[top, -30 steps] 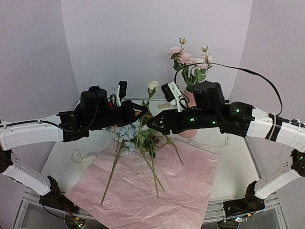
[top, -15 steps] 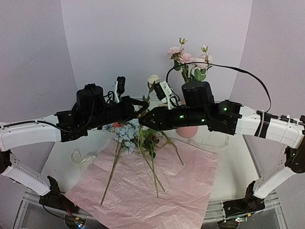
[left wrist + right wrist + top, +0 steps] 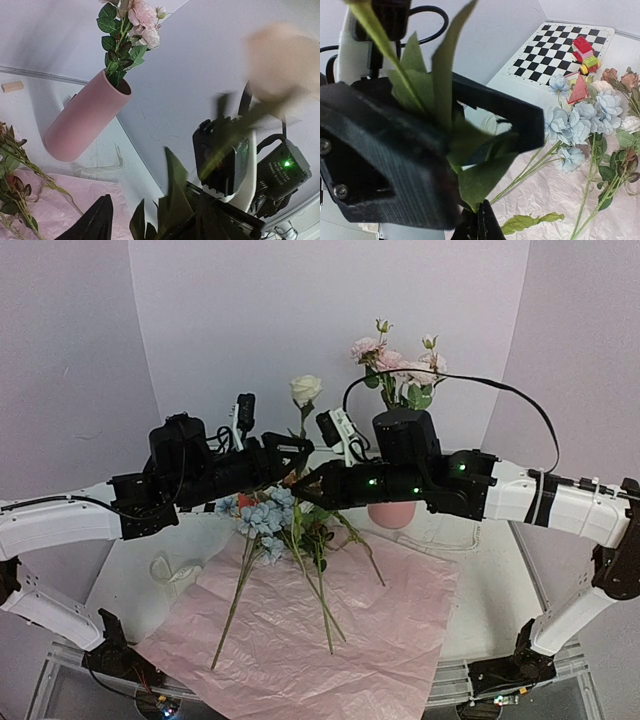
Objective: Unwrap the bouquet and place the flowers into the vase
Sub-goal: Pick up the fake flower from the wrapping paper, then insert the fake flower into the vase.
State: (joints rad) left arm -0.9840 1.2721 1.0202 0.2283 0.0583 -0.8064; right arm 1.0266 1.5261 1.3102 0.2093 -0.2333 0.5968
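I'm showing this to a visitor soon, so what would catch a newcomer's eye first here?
First, the cream rose held up in mid-air at centre, where both black arms meet: the right arm's jaws are shut on its stem, the left arm's jaws open around its leaves. Next, the pink vase behind them, right of centre, already holding pink roses, and loose flowers lying on the pink paper below.

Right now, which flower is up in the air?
The cream rose, held up on its stem by the right end effector. The blue flowers lie on the pink paper; the pink roses stand in the vase.
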